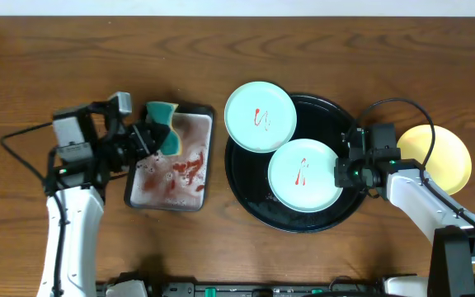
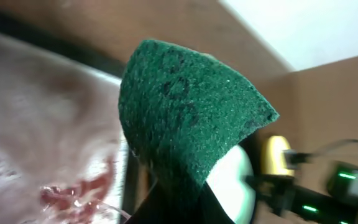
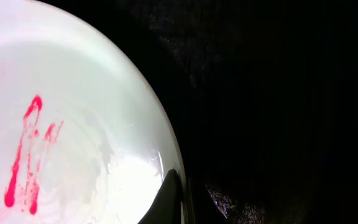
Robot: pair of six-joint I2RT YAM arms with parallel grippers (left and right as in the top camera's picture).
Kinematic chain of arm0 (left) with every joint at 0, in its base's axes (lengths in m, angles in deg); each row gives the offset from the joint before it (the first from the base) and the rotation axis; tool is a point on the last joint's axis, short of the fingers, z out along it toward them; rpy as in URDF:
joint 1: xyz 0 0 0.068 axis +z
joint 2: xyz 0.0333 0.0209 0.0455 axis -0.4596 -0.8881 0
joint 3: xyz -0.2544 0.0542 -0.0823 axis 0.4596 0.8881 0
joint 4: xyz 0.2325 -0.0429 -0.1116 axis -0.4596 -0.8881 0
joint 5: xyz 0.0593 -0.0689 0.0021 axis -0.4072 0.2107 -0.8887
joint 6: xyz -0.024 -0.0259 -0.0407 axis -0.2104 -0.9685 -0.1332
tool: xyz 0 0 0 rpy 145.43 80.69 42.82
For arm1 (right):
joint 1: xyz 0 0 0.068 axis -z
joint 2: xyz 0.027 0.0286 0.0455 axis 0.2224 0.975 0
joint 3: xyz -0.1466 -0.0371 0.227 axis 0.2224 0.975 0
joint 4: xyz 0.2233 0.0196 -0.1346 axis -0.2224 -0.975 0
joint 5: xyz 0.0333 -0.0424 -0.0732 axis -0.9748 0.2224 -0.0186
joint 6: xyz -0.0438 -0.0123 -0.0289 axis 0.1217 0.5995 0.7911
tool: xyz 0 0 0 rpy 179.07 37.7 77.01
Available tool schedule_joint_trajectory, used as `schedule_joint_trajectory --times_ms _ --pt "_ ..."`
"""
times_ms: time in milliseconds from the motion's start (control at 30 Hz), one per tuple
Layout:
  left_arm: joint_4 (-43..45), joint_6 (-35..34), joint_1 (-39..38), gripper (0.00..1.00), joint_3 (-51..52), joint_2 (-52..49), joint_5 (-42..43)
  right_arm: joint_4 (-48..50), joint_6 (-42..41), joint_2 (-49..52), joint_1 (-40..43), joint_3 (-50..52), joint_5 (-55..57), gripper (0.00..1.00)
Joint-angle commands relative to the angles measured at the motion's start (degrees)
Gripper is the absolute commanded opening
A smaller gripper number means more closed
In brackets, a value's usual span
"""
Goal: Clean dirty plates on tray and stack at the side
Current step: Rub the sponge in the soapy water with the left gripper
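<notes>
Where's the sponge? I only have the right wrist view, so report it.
Observer: The left gripper holds the green sponge over the small rectangular tray, left of the black tray.
Operator: Now list every plate outside my view.
Observer: Two. A pale plate with a red smear overlaps the black tray's upper-left rim, and a yellow plate lies on the table to the right of that tray, partly hidden by the right arm.
</notes>
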Motion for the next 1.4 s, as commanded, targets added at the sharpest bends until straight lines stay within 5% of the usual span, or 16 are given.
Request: schedule_joint_trajectory --times_ms 0,567,767,1000,1167,1367 --pt "0.66 1.16 3.93 0.07 0.35 -1.14 15.39 -0.07 -0.26 1.03 -0.72 0.68 -0.39 0.01" --pt "0.61 2.99 7.06 0.07 0.35 -7.37 17.07 -0.04 -0.26 1.03 -0.72 0.68 -0.39 0.01" --pt "-1.86 5.03 2.4 0.07 1.46 -8.2 -13.27 -0.04 -0.26 1.03 -0.72 0.68 -0.39 0.01" --pt "-2.58 6.27 -10.93 0.07 1.49 -8.26 -35.43 -0.07 -0.26 1.03 -0.72 0.68 -0.39 0.01" --pt "-2.64 5.11 -18.95 0.07 1.49 -9.25 -45.88 -0.07 -0.26 1.03 -0.72 0.68 -0.39 0.01" --pt "-2.32 0.61 -24.65 0.08 1.49 -14.25 -48.81 -0.07 -0.26 1.03 -0.72 0.68 -0.39 0.01"
